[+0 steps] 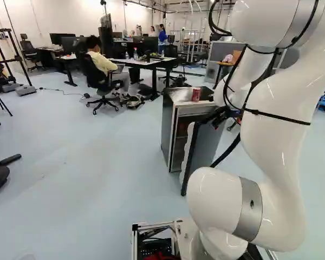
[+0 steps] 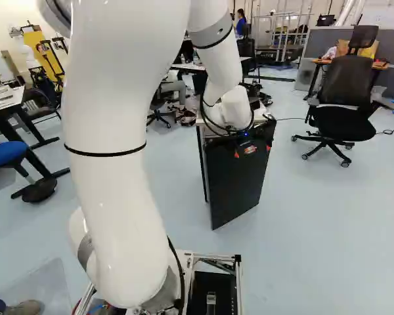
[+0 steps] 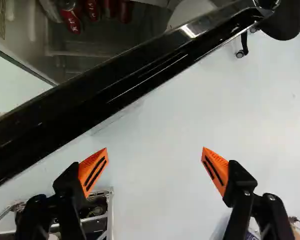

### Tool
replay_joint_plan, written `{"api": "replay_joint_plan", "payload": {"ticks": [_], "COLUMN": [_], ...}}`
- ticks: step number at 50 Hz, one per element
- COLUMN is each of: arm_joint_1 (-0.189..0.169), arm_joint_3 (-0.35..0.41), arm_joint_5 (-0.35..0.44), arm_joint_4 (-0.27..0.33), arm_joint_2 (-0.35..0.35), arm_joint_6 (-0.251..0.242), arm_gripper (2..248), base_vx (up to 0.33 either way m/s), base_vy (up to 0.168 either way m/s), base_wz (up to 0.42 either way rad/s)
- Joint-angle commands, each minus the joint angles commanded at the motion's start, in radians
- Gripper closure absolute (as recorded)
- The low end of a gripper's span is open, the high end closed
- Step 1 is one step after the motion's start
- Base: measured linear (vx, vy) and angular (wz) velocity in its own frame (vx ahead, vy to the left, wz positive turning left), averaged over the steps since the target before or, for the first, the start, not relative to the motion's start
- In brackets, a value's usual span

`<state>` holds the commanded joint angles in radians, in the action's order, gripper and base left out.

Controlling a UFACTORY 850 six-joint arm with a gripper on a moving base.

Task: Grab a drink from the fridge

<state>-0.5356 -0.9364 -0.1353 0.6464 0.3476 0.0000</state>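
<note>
My gripper (image 2: pixel 252 151) is in front of the dark fridge door (image 2: pixel 236 184) in the right base view. The small fridge (image 1: pixel 176 122) stands with its door ajar, and a red can (image 1: pixel 196 94) is on its top. In the wrist view my gripper (image 3: pixel 154 165) is open, its orange pads wide apart with only floor visible between them. The door's black edge (image 3: pixel 105 90) runs slantwise just ahead of the fingertips. Beyond that edge, several red cans (image 3: pixel 72 21) lie inside the fridge, partly cut off by the view.
An office chair (image 2: pixel 345 98) stands right of the fridge in the right base view. Desks (image 1: pixel 141 62) and a seated person are farther back. Part of the base frame (image 3: pixel 109 212) shows beside one finger in the wrist view.
</note>
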Motion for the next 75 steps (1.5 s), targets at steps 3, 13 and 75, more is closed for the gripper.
{"api": "replay_joint_plan", "payload": {"ticks": [3, 13, 75], "arm_joint_1": [0.002, 0.01, 0.102], "arm_joint_3": [-0.001, -0.002, -0.035], "arm_joint_5": [0.007, 0.032, 0.054], "arm_joint_4": [0.02, 0.077, 0.132], "arm_joint_2": [0.0, 0.002, 0.027], "arm_joint_6": [0.0, 0.0, 0.0], "arm_gripper": [3, 3, 3], "base_vx": [0.0, 0.0, 0.0], "base_vy": [0.0, 0.0, 0.0], "base_wz": [0.0, 0.0, 0.0]}}
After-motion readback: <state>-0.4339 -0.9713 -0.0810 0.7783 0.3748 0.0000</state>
